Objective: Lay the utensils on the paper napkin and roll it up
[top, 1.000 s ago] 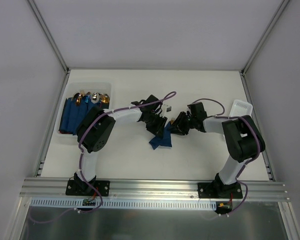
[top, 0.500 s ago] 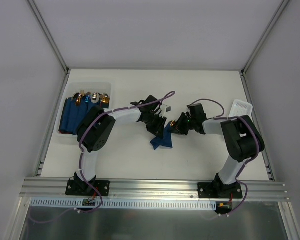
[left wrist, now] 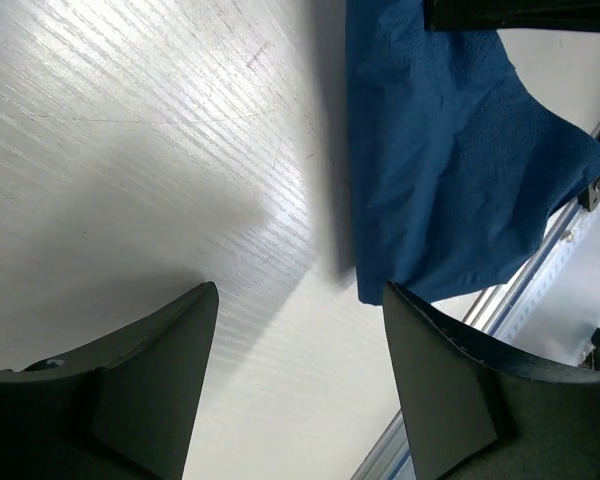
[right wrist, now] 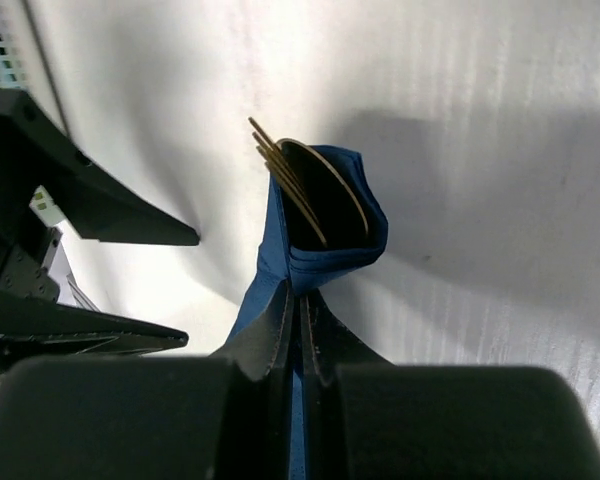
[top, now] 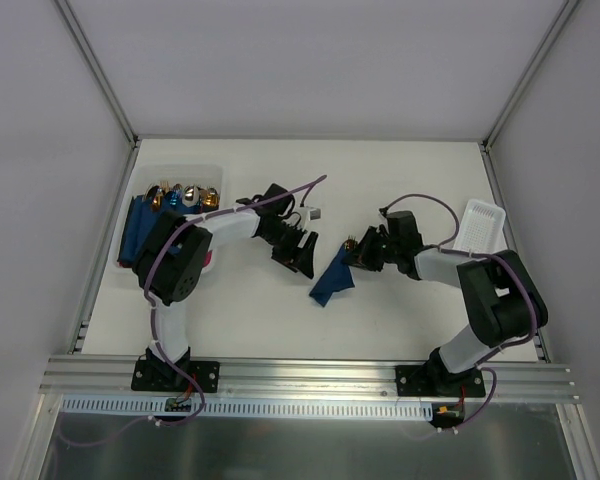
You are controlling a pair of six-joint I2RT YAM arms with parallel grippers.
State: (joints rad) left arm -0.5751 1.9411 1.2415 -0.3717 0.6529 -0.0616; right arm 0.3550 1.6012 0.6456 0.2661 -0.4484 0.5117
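Table [top: 400, 180], white, flat, seen from above: a clear plastic bin [top: 130, 268] at the far left holds dark blue napkin rolls [top: 140, 232] with shiny metal cutlery heads [top: 185, 195] poking out. A small white slotted tray [top: 482, 222] stands at the right edge. At mid-table the left gripper [top: 298, 252] and the right gripper [top: 355, 252] face each other, near but apart. The thin navy-blue paper napkin [top: 331, 283] lies between them, its upper end at the right gripper and its lower end slanting toward the near edge.

Left wrist view: the left gripper's two black fingers [left wrist: 150, 390] stand wide apart with only bare table between them. The napkin hangs crumpled beyond the right-hand finger, apart from both.

Right wrist view: the right gripper's jaws are pressed together, pinching a fold of the napkin. The sheet is wrapped into a loose cone around the slim coppery-gold utensils [right wrist: 300, 185], whose heads stick out of its open top. The bundle casts a shadow on the table; whether its lower end touches the surface cannot be told. The left gripper's fingers show at the left, clear of the bundle.
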